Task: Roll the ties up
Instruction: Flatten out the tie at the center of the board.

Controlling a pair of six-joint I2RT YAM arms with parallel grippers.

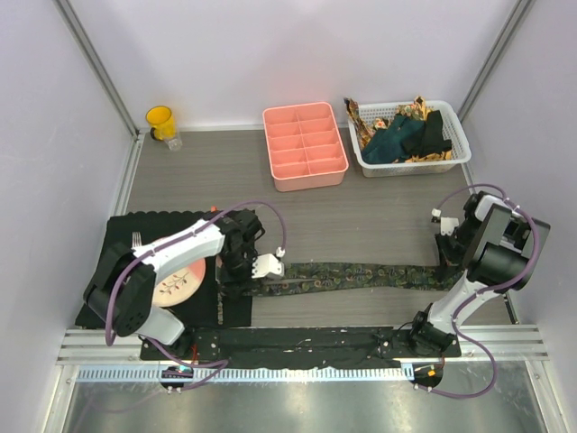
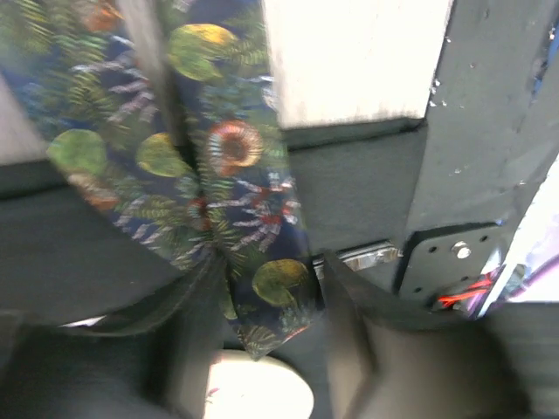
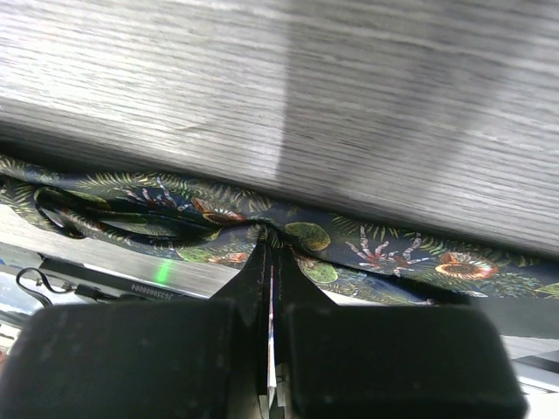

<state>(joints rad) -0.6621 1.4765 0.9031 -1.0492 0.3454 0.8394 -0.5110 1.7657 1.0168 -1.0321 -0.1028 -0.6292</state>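
Where dark patterned tie (image 1: 361, 273) crosses centre of overhead frame, right gripper (image 3: 272, 251) pinched shut near its right end, left gripper (image 2: 266, 297) straddling left tip, whether clamped unclear, other ties (image 1: 401, 135) in basket (image 1: 410, 168) upper right.

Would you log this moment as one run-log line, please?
left gripper open around patterned tie tip | right gripper shut on tie | unrolled

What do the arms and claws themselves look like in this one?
Left arm and right arm match: black joint housings, white links, purple cables looping alongside. Left claw and right claw both have dark, blocky fingers. No readable markings.
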